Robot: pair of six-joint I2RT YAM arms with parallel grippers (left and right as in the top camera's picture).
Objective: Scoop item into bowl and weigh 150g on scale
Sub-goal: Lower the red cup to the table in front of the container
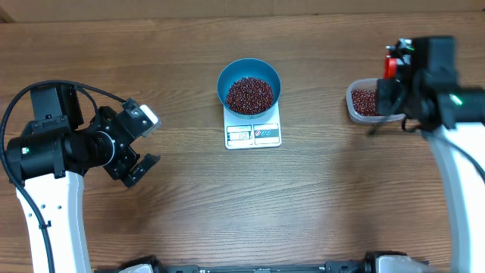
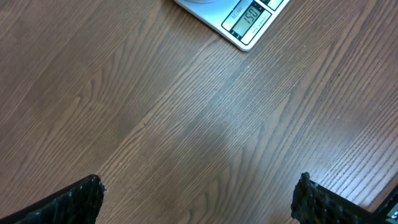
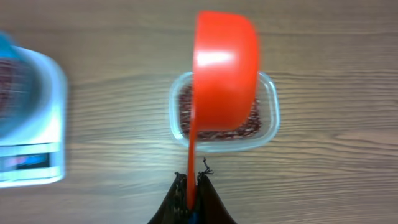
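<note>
A blue bowl [image 1: 249, 89] holding a heap of dark red beans [image 1: 249, 95] stands on the white scale [image 1: 253, 133]; in the left wrist view the scale's display [image 2: 247, 17] shows at the top edge. My right gripper [image 3: 193, 180] is shut on the handle of a red scoop [image 3: 224, 74], which hangs turned on its side over a clear tub [image 3: 268, 118] of beans [image 3: 214, 127] at the right of the table. My left gripper [image 2: 199, 196] is open over bare wood, left of the scale, with nothing between its fingers.
The clear tub [image 1: 355, 102] sits at the far right beneath the right arm [image 1: 436, 76]. The left arm [image 1: 68, 144] lies over the table's left side. Bare wood lies between the left gripper [image 1: 140, 144] and the scale.
</note>
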